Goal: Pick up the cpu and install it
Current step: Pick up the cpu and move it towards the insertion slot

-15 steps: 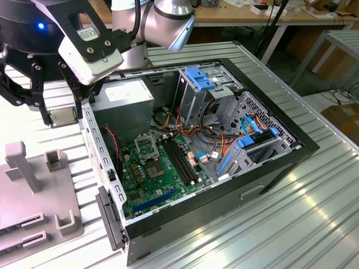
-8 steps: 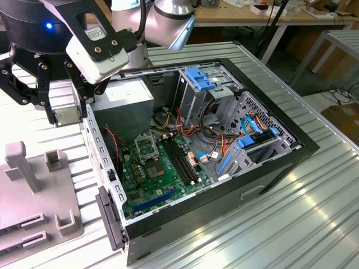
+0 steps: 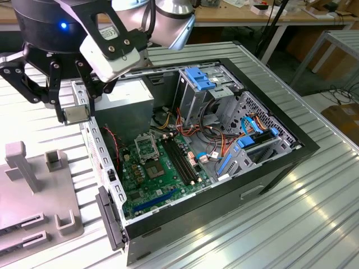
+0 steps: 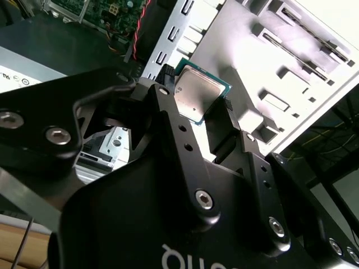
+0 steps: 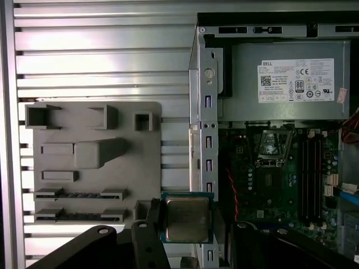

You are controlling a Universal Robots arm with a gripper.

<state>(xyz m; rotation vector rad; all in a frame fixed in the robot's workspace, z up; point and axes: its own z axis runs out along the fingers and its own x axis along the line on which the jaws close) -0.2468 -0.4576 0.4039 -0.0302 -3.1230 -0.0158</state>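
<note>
A slatted metal table (image 3: 314,213) carries an open black computer case (image 3: 224,207) lying on its side, with 1 grey fixture plate (image 3: 33,196) beside it on the exterior view's left. Inside the case, a grey power supply box (image 5: 280,106) with a white label sits next to the green motherboard (image 3: 151,179). On that board, the CPU socket (image 3: 147,147) stands open, its metal frame lifted and nothing seated in it.

The arm's black gripper (image 3: 76,115) hangs above the table at the exterior view's left, over the perforated metal wall of the case that faces the fixture plate. Its 2 fingers are closed narrowly on the cpu (image 3: 77,114), pinching the small square plate by 2 opposite edges. In both wrist views the cpu's silver-grey face (image 4: 193,95) shows between the finger pads (image 4: 162,75), framed by a thin green border. In the first wrist view the held cpu (image 5: 187,217) lies over the case wall, between the fixture plate and the motherboard, well apart from the socket.
</note>
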